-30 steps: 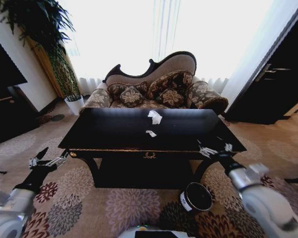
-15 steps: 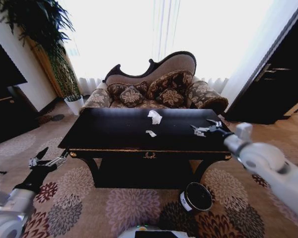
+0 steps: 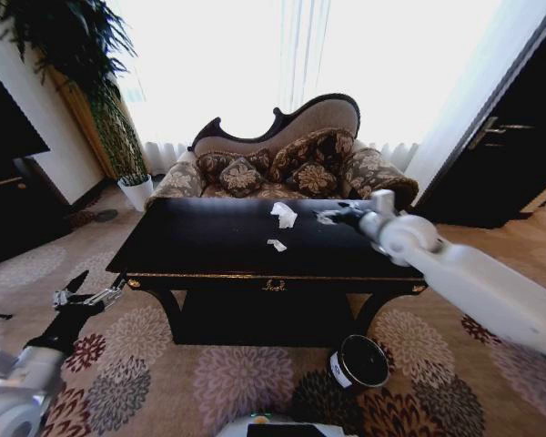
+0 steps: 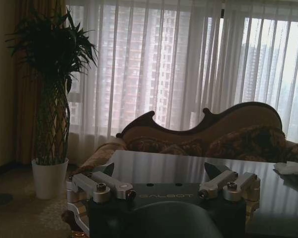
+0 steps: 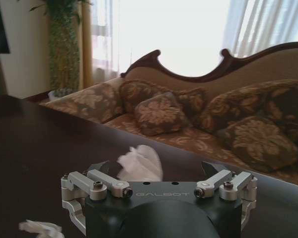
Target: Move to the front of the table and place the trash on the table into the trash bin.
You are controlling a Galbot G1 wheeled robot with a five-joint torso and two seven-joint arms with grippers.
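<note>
Right tool (image 3: 330, 217): it hangs over the far right part of the table (image 3: 209, 246), with the arm reaching in from the robot's right side. In the right wrist view its two fingers (image 5: 109, 187) are spread wide apart, and nothing is between them; it holds nothing and touches nothing.

Trash, larger piece: a crumpled white paper wad (image 5: 139, 163) lies on the table just ahead of the right tool, a little toward the finger on the robot's left. In the head view the same wad (image 3: 284, 215) is near the tool, toward the robot's left, not touching it.

Long axis: the wad is an uneven lump, so I cannot give a clear long axis.

Trash, smaller piece: a little white scrap (image 3: 277, 245) lies on the table nearer to the robot than the tool, also toward the left.

Nearer arm: the right arm is much nearer to both pieces, in my judgement.

Left tool (image 3: 89, 297): it is parked low, beside the left front corner of the table, well apart from the trash. In the left wrist view its fingers (image 4: 105, 184) are released wide and it is empty.

Trash bin (image 3: 358, 362): it stands on the carpet in front of the table, below and behind the right tool.
</note>
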